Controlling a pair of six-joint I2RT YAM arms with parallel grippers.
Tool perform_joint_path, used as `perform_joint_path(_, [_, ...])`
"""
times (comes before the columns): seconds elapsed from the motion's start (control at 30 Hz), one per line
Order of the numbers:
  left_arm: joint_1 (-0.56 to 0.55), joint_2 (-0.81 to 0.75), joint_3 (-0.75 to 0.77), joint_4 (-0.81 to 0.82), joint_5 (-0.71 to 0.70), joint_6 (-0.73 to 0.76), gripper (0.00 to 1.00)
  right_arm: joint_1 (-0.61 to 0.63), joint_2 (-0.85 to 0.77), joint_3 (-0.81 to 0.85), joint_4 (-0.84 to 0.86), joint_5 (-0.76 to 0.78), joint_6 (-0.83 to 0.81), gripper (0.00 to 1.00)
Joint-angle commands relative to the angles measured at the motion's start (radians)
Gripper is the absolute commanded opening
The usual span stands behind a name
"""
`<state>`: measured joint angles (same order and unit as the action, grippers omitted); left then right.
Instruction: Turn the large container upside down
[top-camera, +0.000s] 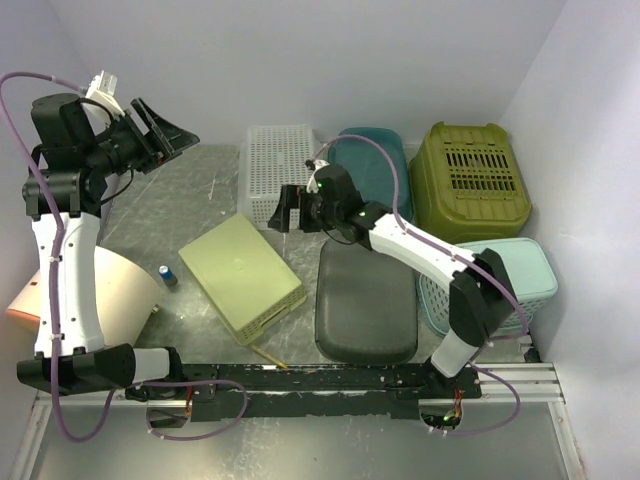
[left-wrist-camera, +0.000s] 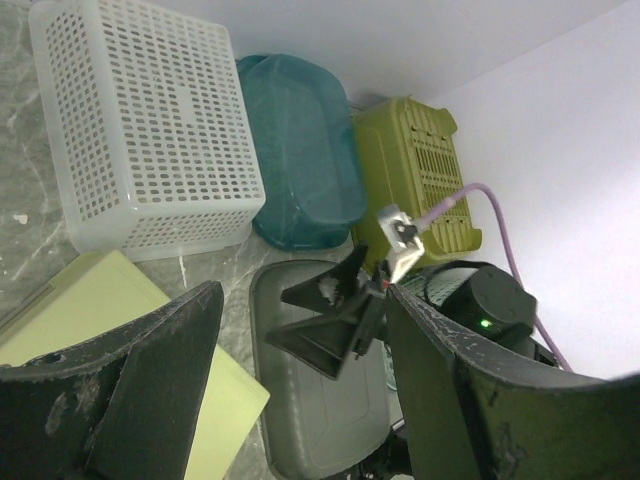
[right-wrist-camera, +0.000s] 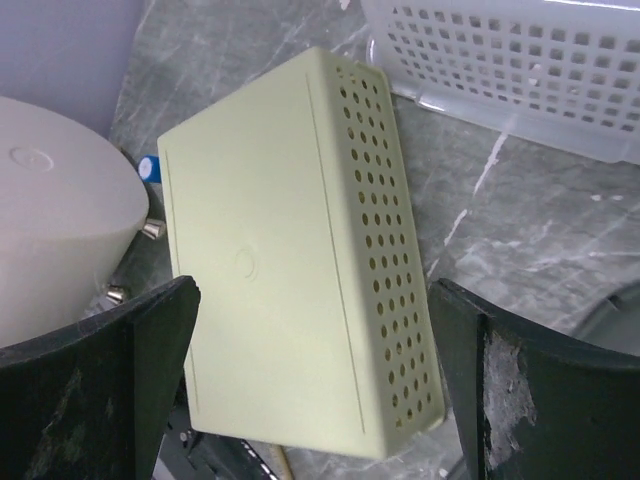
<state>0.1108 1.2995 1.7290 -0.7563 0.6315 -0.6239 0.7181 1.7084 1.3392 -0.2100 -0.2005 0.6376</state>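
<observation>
Pale box (top-camera: 243, 275) base-up on the bench (top-camera: 190, 200); my right jaws wide, near it; my left jaws wide (raised, well apart).

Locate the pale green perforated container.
Top view, left of centre: the pale green container sits between the small blue object and the dark grey tub, just below the white basket.

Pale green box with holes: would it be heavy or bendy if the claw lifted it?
Probably light: the pale green box looks like thin, hollow plastic with perforated sides. Likely stiff, though the walls may flex. Its smooth top looks slippery, and low and wide, it seems unlikely to tip.
</observation>
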Motion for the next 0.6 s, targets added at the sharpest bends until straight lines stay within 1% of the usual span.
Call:
perform_joint_path(0.0, [0.005, -0.026, -0.028, -0.012, -0.012, 0.045, 0.77, -0.003, -0.07, -0.126, 0.022, 0.047, -0.082, 1.0])
perform_joint_path(0.07, [0.004, -0.03, -0.055, -0.004, -0.005, 0.053, 0.77, -0.003, -0.094, -0.169, 0.04, 0.0, -0.095, 1.0])
perform_joint_path(0.13, [0.004, -0.033, -0.084, -0.009, -0.01, 0.077, 0.77, -0.003, -0.127, -0.2, 0.038, -0.007, -0.106, 1.0])
perform_joint_path(0.2, [-0.003, -0.038, -0.113, -0.037, -0.08, 0.112, 0.78, -0.002, -0.171, -0.211, 0.008, 0.038, -0.13, 1.0])
perform_joint_path(0.27, [-0.026, -0.043, -0.141, -0.07, -0.23, 0.15, 0.81, -0.004, -0.225, -0.201, -0.047, 0.156, -0.161, 1.0])
perform_joint_path(0.33, [-0.085, -0.047, -0.186, -0.083, -0.376, 0.18, 0.82, -0.004, -0.273, -0.171, -0.111, 0.317, -0.184, 1.0])
perform_joint_path(0.4, [-0.158, -0.044, -0.231, -0.073, -0.477, 0.188, 0.83, -0.006, -0.31, -0.14, -0.169, 0.522, -0.181, 1.0])
perform_joint_path(0.5, [-0.306, -0.027, -0.292, -0.048, -0.591, 0.183, 0.86, -0.006, -0.353, -0.115, -0.218, 0.83, -0.144, 1.0])
perform_joint_path(0.57, [-0.403, -0.014, -0.329, -0.015, -0.656, 0.182, 0.86, -0.006, -0.363, -0.093, -0.253, 0.984, -0.134, 1.0])
